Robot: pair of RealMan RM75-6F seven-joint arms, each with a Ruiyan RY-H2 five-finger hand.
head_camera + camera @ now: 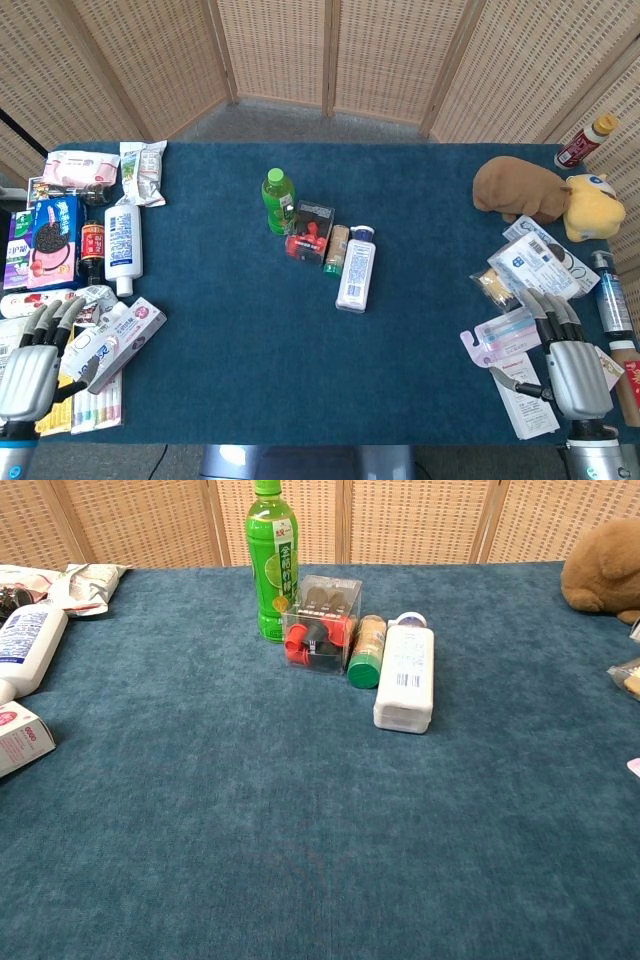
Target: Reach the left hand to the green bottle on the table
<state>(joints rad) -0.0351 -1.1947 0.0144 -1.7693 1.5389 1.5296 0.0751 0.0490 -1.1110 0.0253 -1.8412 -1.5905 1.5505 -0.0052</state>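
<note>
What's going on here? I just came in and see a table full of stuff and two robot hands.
The robot is meant to reach its left hand to the green bottle, which stands upright mid-table beside a clear box. That hand is open, holds nothing, and sits at the near left edge by a toothpaste box, far from the bottle. The right hand is open at the near right edge, over some packets.

Matt blue cloth covers the table (250, 330), the green bottle (278, 200) is glossy plastic, and both hands look smooth grey metal.
</note>
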